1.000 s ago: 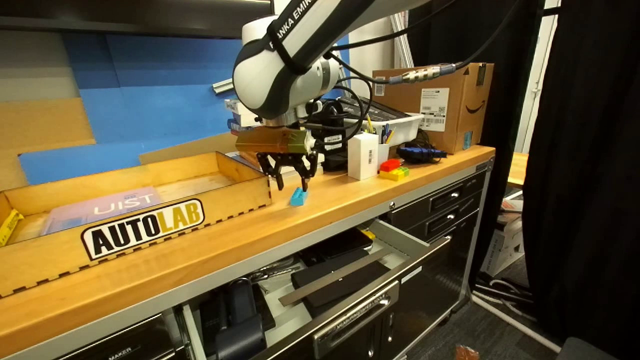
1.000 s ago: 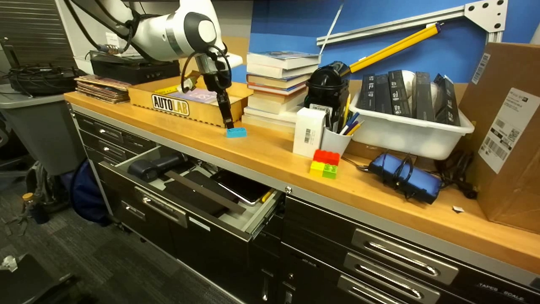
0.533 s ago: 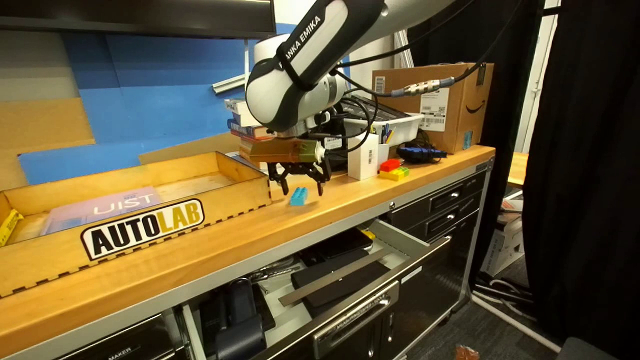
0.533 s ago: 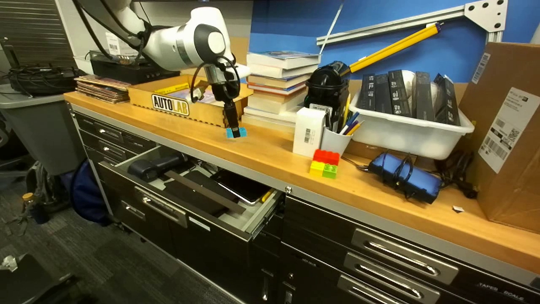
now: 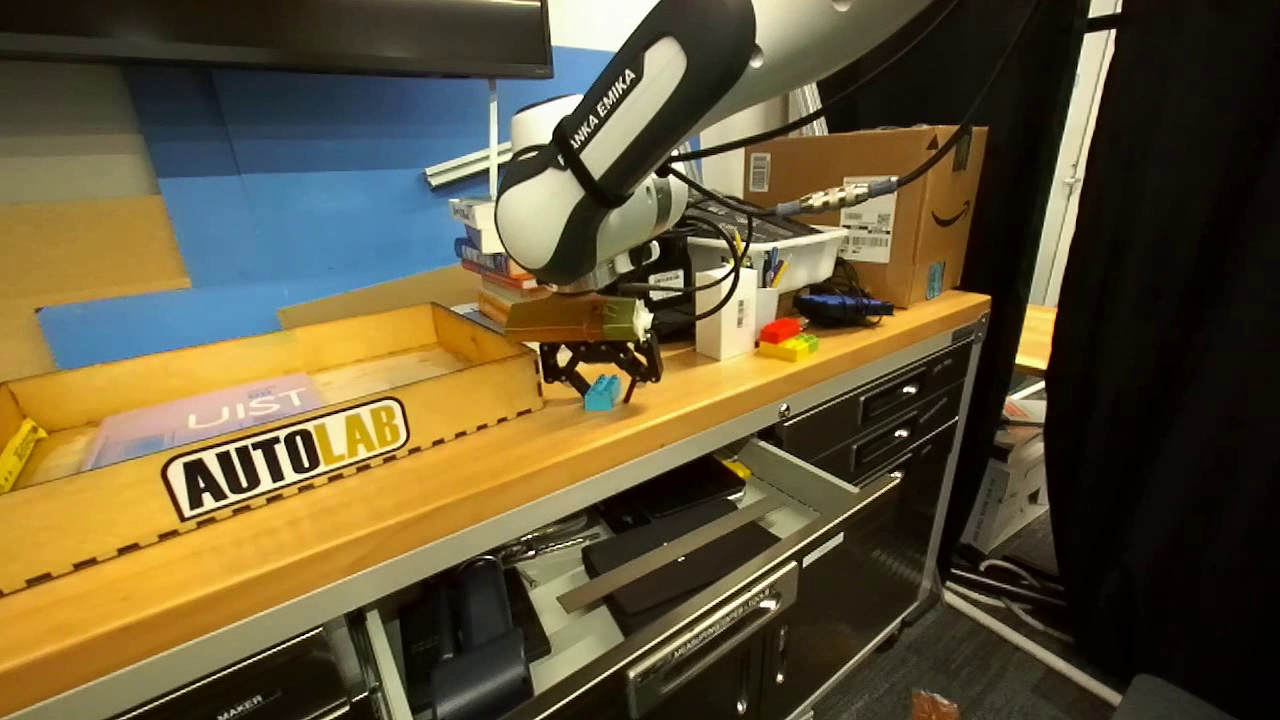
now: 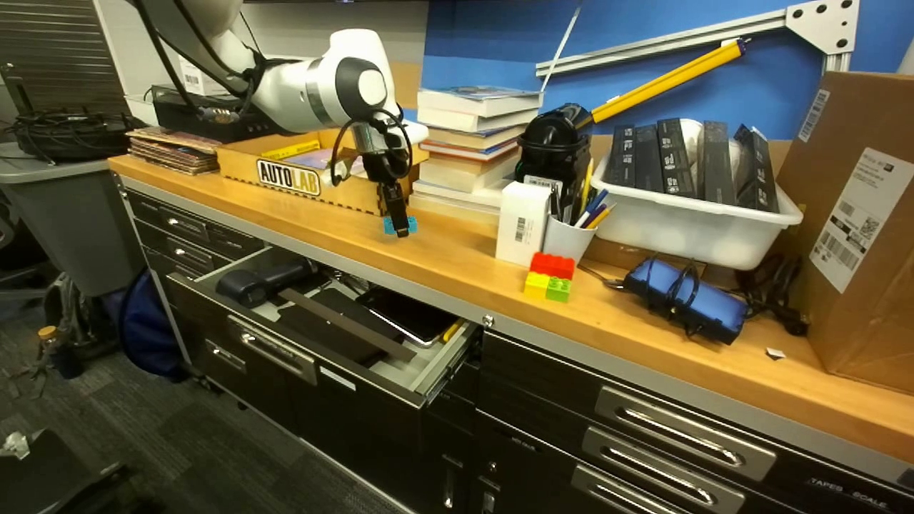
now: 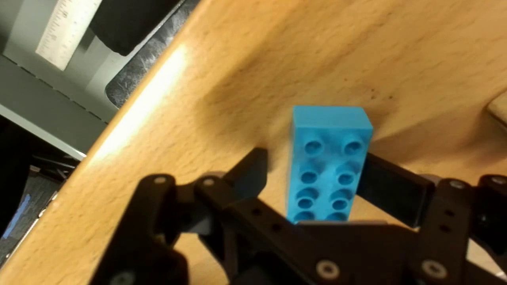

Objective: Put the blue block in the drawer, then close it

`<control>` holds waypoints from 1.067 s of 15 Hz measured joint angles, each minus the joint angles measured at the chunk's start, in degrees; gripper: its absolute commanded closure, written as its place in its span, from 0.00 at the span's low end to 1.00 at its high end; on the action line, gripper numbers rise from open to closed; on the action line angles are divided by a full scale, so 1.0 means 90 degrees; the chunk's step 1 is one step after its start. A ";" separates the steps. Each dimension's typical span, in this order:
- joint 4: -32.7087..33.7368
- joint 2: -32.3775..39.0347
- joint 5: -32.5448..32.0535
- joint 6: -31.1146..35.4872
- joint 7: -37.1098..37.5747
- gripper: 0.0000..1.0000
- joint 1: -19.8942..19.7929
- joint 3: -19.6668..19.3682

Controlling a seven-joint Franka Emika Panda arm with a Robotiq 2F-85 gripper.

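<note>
The blue block (image 5: 602, 394) lies on the wooden worktop, studs up, and is partly hidden behind a finger in an exterior view (image 6: 390, 225). My gripper (image 7: 313, 172) is lowered around the block (image 7: 329, 158), with one finger on each side. In the wrist view the right-hand finger (image 7: 396, 190) meets the block's side, while a gap shows between the left-hand finger (image 7: 249, 174) and the block. The jaws are partly closed but not clamped. The drawer (image 5: 800, 478) stands pulled open below the worktop's front edge, and its grey wall shows in the wrist view (image 7: 51, 95).
The drawer holds a metal ruler (image 6: 343, 323), dark cases and a dark tool (image 6: 264, 280). A wooden AUTOLAB tray (image 5: 480, 390) stands beside the gripper. Stacked books (image 6: 471, 157), a white box (image 6: 521, 223) and red, yellow and green bricks (image 6: 550, 276) stand on the worktop.
My gripper has moved over and lowered around the blue block, and its jaws are starting to close. The block has shifted very slightly. The drawer has not moved.
</note>
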 measured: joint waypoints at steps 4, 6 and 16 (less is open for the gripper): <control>0.0066 -0.0014 -0.0006 -0.0099 -0.0102 0.82 0.0008 -0.0002; 0.0073 -0.0027 -0.0023 -0.0180 -0.0114 0.83 0.0019 -0.0017; -0.0527 -0.0455 -0.0144 -0.0578 -0.0112 0.83 0.0021 -0.0340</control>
